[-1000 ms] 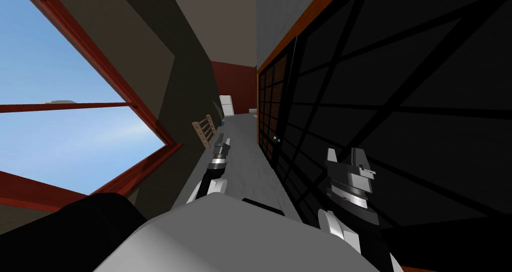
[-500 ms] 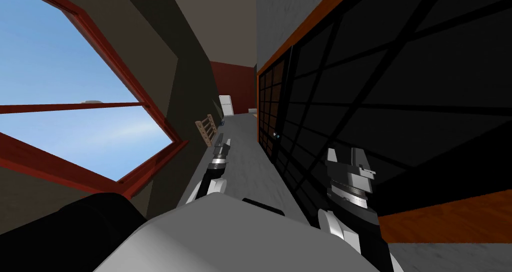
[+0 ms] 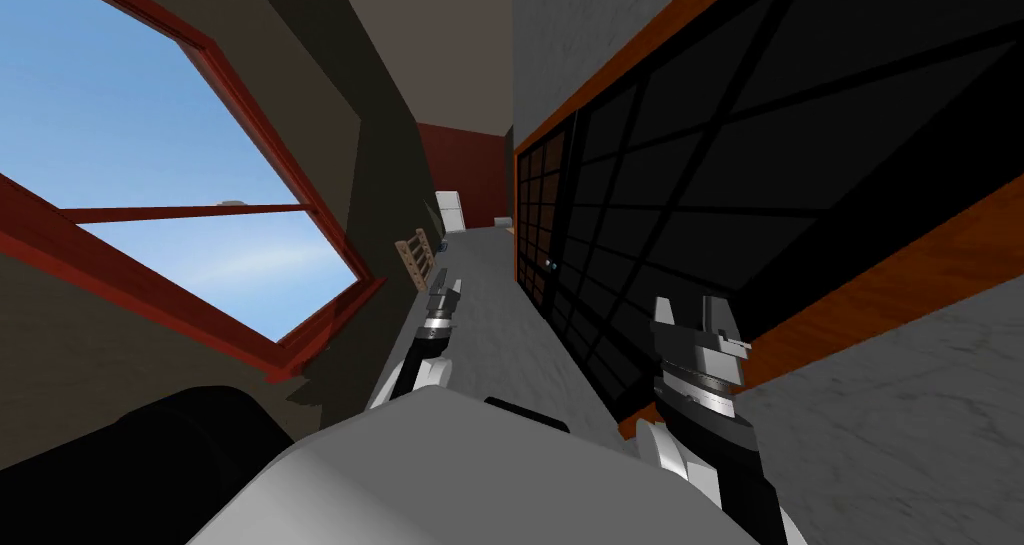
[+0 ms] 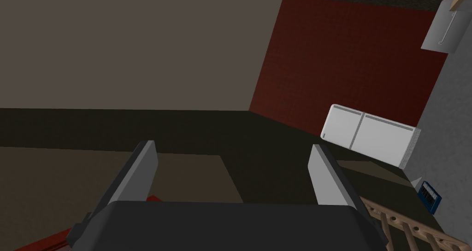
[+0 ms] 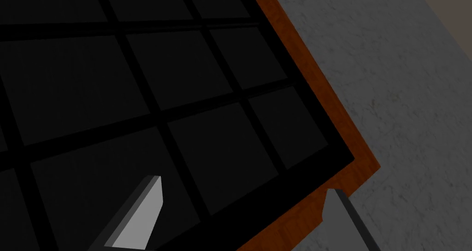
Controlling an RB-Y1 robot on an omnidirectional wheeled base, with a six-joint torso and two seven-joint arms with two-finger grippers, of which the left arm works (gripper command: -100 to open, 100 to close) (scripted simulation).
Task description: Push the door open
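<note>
**Repositioning beside the door, no push begun**

Over the last second the near part of the head view has slid, so the robot has moved and the room has not. The window [image 3: 180,169] at ten o'clock has slid inward. At four o'clock a strip of door frame [image 3: 900,279] and grey wall [image 3: 900,449] has come in where only dark panes showed. Both arms keep their pose against the chest. This suggests the robot is still lining itself up and the door has yet to be pushed.

The window shows blue sky between glossy red bars. The left gripper [image 3: 445,294] points to twelve o'clock down the corridor, its thin grey blades released and holding nothing. Beyond it a slatted wooden rack [image 3: 415,259] leans on the dull brown wall, and a smooth white boxy fridge [image 3: 452,209] stands against matt red.

The door [image 3: 700,199] fills one to three o'clock. It is a flat black grid of square panes between thick bars, with a small pale knob [image 3: 551,265] far along it. The right gripper [image 3: 690,314] hangs near its lower corner, blades released and empty. Whether it touches the door cannot be told. The frame is grained orange-brown wood, and the wall is mottled like stone.
</note>
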